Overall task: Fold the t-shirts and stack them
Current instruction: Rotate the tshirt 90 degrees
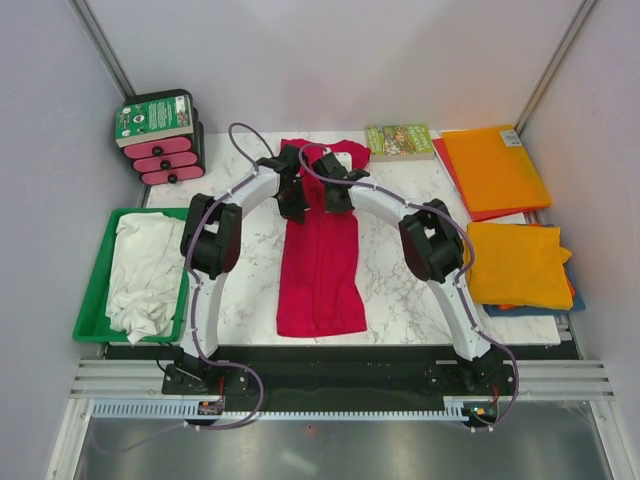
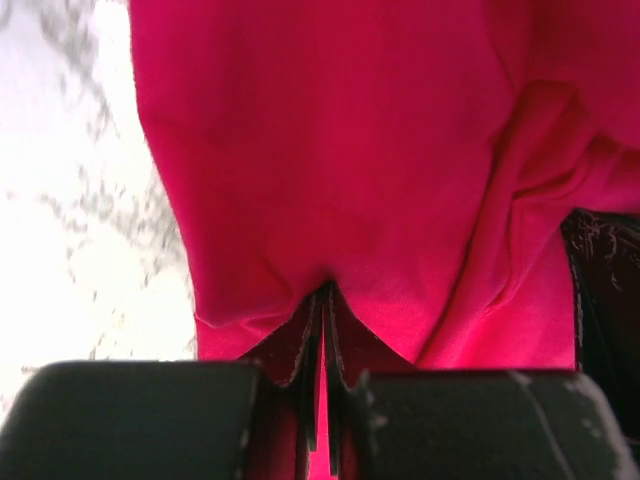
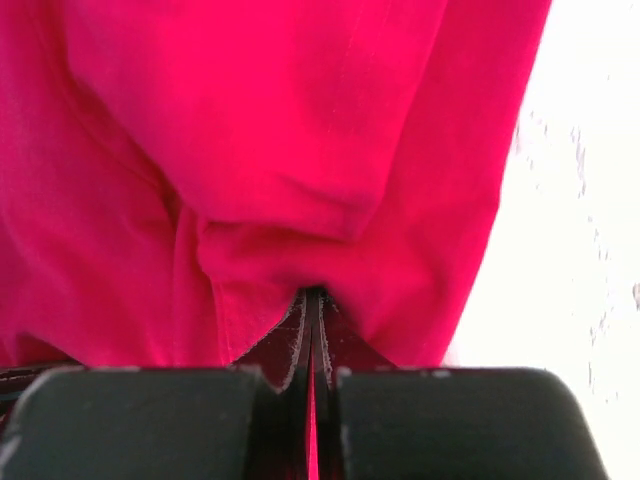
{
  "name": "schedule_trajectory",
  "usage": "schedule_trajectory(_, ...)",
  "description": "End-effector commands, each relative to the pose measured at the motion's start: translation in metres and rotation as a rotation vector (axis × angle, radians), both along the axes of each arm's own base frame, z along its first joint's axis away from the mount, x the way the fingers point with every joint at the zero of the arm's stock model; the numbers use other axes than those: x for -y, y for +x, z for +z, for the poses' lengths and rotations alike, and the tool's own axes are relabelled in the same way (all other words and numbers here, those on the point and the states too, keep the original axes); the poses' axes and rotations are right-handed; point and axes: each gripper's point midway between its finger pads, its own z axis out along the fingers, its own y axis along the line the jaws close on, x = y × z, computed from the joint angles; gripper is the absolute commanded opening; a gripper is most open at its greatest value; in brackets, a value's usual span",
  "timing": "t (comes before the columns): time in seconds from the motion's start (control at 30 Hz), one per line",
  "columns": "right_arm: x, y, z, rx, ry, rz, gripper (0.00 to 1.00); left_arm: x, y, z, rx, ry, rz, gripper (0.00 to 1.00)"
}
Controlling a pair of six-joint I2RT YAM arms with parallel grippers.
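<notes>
– Jaws state, both arms?
– Left jaws and right jaws are each closed tight on a pinch of the crimson t-shirt [image 1: 320, 270], with cloth bunched at the tips.
– Garment position?
– It lies lengthwise at mid-surface [image 1: 250, 270], hem near, collar far. Both pinches sit side by side toward the far end.
– Handling?
– Light, limp, not fragile. Expect sag and drag. Hold it at the edges, one grip per side, both kept level.

White grey-veined marble tabletop [image 1: 250, 290] inside plain pale walls [image 1: 330, 60], slim metal corner posts [image 1: 103, 45], bright even light.
</notes>
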Motion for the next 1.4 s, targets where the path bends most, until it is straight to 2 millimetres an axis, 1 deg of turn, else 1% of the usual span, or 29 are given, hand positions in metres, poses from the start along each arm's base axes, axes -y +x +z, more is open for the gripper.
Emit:
schedule_trajectory(0.0, 0.015, 0.013, -0.030, -0.077, 0.008, -0.044, 0.00, -0.009, 0.012, -0.033, -0.065, 0.013, -0.001, 0.09)
schedule_trajectory(0.03, 0.017, 0.017, -0.033, -0.078, 0.008, -0.050, 0.00, -0.007, 0.026, -0.023, -0.030, 0.011, 0.000, 0.10)
schedule_trajectory(0.07, 0.021, 0.022, -0.032, -0.077, 0.006, -0.062, 0.01, -0.012, 0.026, -0.027, -0.048, 0.025, 0.005, 0.10)
schedule_trajectory(0.13, 0.024, 0.032, -0.022, -0.049, 0.009, -0.067, 0.02, -0.014, 0.039, -0.017, -0.017, 0.035, 0.007, 0.10)
schedule_trajectory(0.2, 0.021, 0.038, -0.011, -0.013, 0.008, -0.031, 0.08, -0.021, 0.045, -0.007, -0.001, 0.030, 0.037, 0.10)
schedule_trajectory(0.23, 0.021, 0.041, 0.013, 0.028, 0.027, -0.026, 0.17, -0.021, 0.045, -0.002, 0.004, 0.022, 0.045, 0.10)
schedule_trajectory(0.27, 0.022, 0.038, 0.014, 0.046, 0.036, -0.021, 0.24, -0.020, 0.046, 0.007, 0.024, 0.015, 0.047, 0.11)
schedule_trajectory(0.3, 0.021, 0.040, 0.052, 0.117, 0.081, -0.025, 0.33, -0.019, 0.045, 0.023, 0.055, -0.001, 0.057, 0.11)
schedule_trajectory(0.33, 0.018, 0.040, 0.067, 0.162, 0.112, -0.027, 0.48, -0.016, 0.044, 0.036, 0.085, -0.012, 0.057, 0.13)
schedule_trajectory(0.37, 0.024, 0.028, 0.065, 0.150, 0.103, -0.030, 0.55, -0.016, 0.042, 0.046, 0.109, -0.016, 0.061, 0.15)
schedule_trajectory(0.4, 0.027, 0.025, 0.097, 0.204, 0.120, -0.043, 0.60, -0.017, 0.036, 0.069, 0.156, -0.034, 0.067, 0.15)
schedule_trajectory(0.43, 0.024, 0.017, 0.104, 0.210, 0.122, -0.032, 0.66, -0.018, 0.032, 0.078, 0.181, -0.024, 0.074, 0.16)
schedule_trajectory(0.47, 0.028, 0.005, 0.100, 0.194, 0.109, -0.028, 0.69, -0.019, 0.026, 0.085, 0.196, -0.028, 0.078, 0.17)
schedule_trajectory(0.5, 0.031, -0.003, 0.117, 0.216, 0.120, -0.027, 0.71, -0.021, 0.015, 0.099, 0.223, -0.036, 0.079, 0.17)
schedule_trajectory(0.53, 0.027, -0.012, 0.117, 0.210, 0.129, -0.015, 0.71, -0.018, 0.007, 0.102, 0.229, -0.035, 0.071, 0.18)
schedule_trajectory(0.57, 0.030, -0.029, 0.100, 0.168, 0.108, 0.002, 0.70, -0.018, -0.001, 0.105, 0.233, -0.033, 0.066, 0.18)
schedule_trajectory(0.6, 0.029, -0.039, 0.105, 0.171, 0.117, 0.014, 0.67, -0.021, -0.017, 0.091, 0.200, -0.012, 0.064, 0.18)
schedule_trajectory(0.63, 0.024, -0.051, 0.099, 0.160, 0.120, 0.024, 0.59, -0.012, -0.030, 0.100, 0.220, -0.021, 0.036, 0.17)
schedule_trajectory(0.67, 0.029, -0.070, 0.077, 0.112, 0.093, 0.031, 0.54, -0.010, -0.041, 0.094, 0.208, -0.013, 0.030, 0.17)
schedule_trajectory(0.7, 0.027, -0.080, 0.075, 0.109, 0.098, 0.039, 0.49, -0.012, -0.064, 0.073, 0.159, 0.015, 0.015, 0.17)
schedule_trajectory(0.73, 0.024, -0.101, 0.055, 0.079, 0.085, 0.050, 0.40, 0.001, -0.076, 0.075, 0.182, -0.003, -0.019, 0.16)
schedule_trajectory(0.77, 0.023, -0.110, 0.049, 0.069, 0.084, 0.050, 0.36, 0.004, -0.087, 0.069, 0.169, -0.005, -0.015, 0.15)
schedule_trajectory(0.8, 0.022, -0.119, 0.046, 0.068, 0.085, 0.051, 0.34, 0.000, -0.109, 0.050, 0.127, 0.015, -0.022, 0.15)
schedule_trajectory(0.83, 0.019, -0.136, 0.032, 0.048, 0.074, 0.069, 0.32, 0.009, -0.117, 0.045, 0.137, 0.001, -0.038, 0.15)
schedule_trajectory(0.87, 0.017, -0.142, 0.027, 0.041, 0.087, 0.059, 0.31, 0.010, -0.125, 0.047, 0.144, -0.013, -0.028, 0.15)
schedule_trajectory(0.9, 0.016, -0.148, 0.025, 0.040, 0.092, 0.059, 0.31, 0.002, -0.139, 0.032, 0.114, 0.011, -0.025, 0.15)
schedule_trajectory(0.97, 0.012, -0.162, 0.016, 0.022, 0.097, 0.058, 0.31, 0.003, -0.150, 0.029, 0.110, 0.004, -0.023, 0.14)
schedule_trajectory(1.1, 0.008, -0.182, 0.006, 0.004, 0.087, 0.064, 0.31, -0.011, -0.178, 0.016, 0.080, 0.038, -0.035, 0.14)
schedule_trajectory(1.37, 0.024, -0.227, -0.017, -0.048, 0.056, 0.044, 0.30, -0.031, -0.220, -0.008, 0.014, 0.064, -0.032, 0.14)
